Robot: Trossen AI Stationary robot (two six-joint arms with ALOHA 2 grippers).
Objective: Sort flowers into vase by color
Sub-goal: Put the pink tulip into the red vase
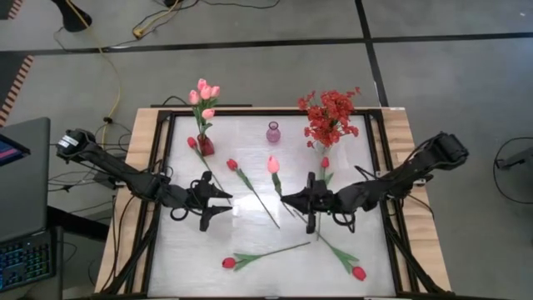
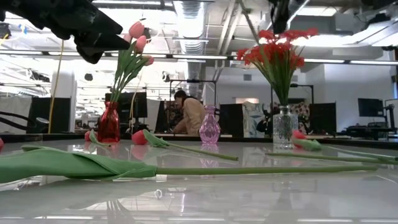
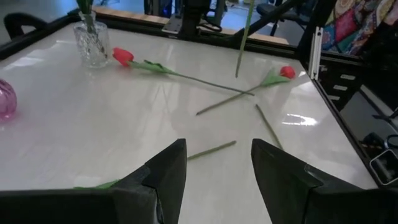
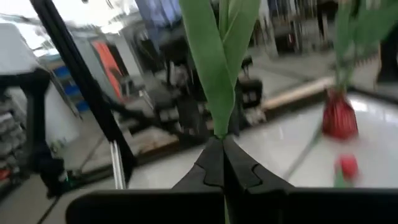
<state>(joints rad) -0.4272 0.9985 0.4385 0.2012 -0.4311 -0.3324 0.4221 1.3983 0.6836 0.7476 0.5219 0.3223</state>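
Note:
My right gripper (image 1: 285, 198) hovers over the table's middle, shut on a pale pink tulip (image 1: 273, 164). Its green leaves (image 4: 217, 62) rise from the fingers in the right wrist view. My left gripper (image 1: 223, 205) stands open just to its left, with nothing between its fingers (image 3: 165, 180). At the far edge stand a red vase (image 1: 205, 146) with pink tulips, a purple vase (image 1: 273, 132) and a clear vase (image 1: 321, 148) with red blossoms (image 1: 329, 117). Several red tulips lie flat on the table, one (image 1: 232, 165) near the middle and one (image 1: 228, 263) near the front. My right gripper pinches the pink tulip's stem (image 4: 221, 138) between its two fingers, just below the leaves. The fingers reach in level from the table's right side and lie across the stem. The tulip stands roughly upright, head up. Its lower stem (image 3: 244, 37) hangs clear of the table.
More red tulips lie by the red vase (image 1: 191, 142), below the clear vase (image 1: 325, 162) and at the near right (image 1: 359, 272). A black frame (image 1: 379, 167) borders the white table. A laptop (image 1: 25, 179) sits off to the left. A person (image 2: 186, 115) is in the room behind.

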